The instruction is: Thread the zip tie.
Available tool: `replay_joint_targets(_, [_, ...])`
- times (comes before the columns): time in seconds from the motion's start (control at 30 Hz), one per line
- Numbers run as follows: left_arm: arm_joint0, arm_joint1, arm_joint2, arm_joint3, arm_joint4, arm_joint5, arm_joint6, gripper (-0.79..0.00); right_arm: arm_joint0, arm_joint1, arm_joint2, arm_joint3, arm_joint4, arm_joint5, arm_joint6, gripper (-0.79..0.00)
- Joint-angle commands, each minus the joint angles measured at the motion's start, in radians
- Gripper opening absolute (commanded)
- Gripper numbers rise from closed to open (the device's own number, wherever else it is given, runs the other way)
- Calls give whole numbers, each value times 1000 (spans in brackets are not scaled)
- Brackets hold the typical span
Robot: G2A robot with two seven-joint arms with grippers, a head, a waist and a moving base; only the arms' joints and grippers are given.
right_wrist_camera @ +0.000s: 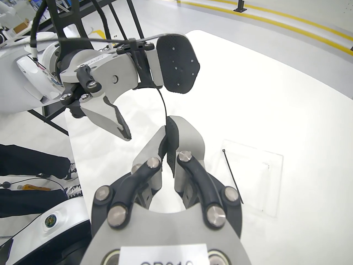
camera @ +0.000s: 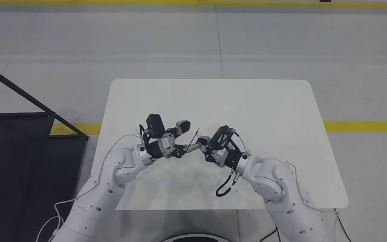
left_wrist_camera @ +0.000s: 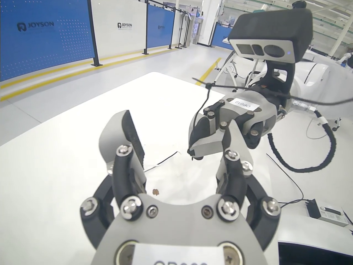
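Over the white worktop (camera: 272, 115), about its middle: left pincer (camera: 184, 139) and right pincer (camera: 203, 144) close together, facing each other, thin black zip tie (camera: 192, 141) slanting between. Dark frame (camera: 27, 98) off left; yellow floor line (camera: 357, 126) past both sides.

Right fingers (right_wrist_camera: 190, 136) hide one end of the zip tie (right_wrist_camera: 164, 106)

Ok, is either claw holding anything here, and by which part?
The right claw is shut on the zip tie, pinching its thin strap, not the head. The left claw is open and grips nothing.
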Motion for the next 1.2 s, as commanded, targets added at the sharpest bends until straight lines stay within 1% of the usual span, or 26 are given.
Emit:
replay_joint_targets(0.0, [3,1,-6,4,1,0,5,-191,1,1,6,8,38,-23,0,-785])
replay_joint_targets(0.1, [10,3,-20,11,-2,-1,15,-163,9,5,18,34,112,-77,26,-785])
replay_joint_targets(0.2, [18,6,-37,12,-1,0,27,-172,28,8,22,70,216,-139,73,-785])
replay_joint_targets(0.4, [30,11,-69,15,-2,-11,48,-188,99,14,-1,180,509,-288,218,-785])
replay_joint_targets(0.47, [34,13,-75,10,11,-31,57,-145,127,17,-12,219,595,-321,270,-785])
replay_joint_targets(0.5, [37,14,-76,8,16,-36,61,-58,140,18,-20,234,637,-333,296,-785])
replay_joint_targets(0.53, [39,14,-76,8,18,-43,63,0,151,19,-27,247,674,-340,318,-785])
replay_joint_targets(0.57, [40,15,-76,8,16,-47,64,0,161,21,-32,260,707,-341,339,-785])
replay_joint_targets(0.93, [43,14,-75,6,12,-37,61,0,164,21,-33,263,713,-340,348,-785])
replay_joint_targets(1.1, [44,10,-63,11,-119,-33,9,0,160,22,-43,267,726,-327,345,-785])
replay_joint_targets(1.17, [37,9,-58,19,-187,-36,-35,0,177,23,-57,285,772,-362,380,-785])
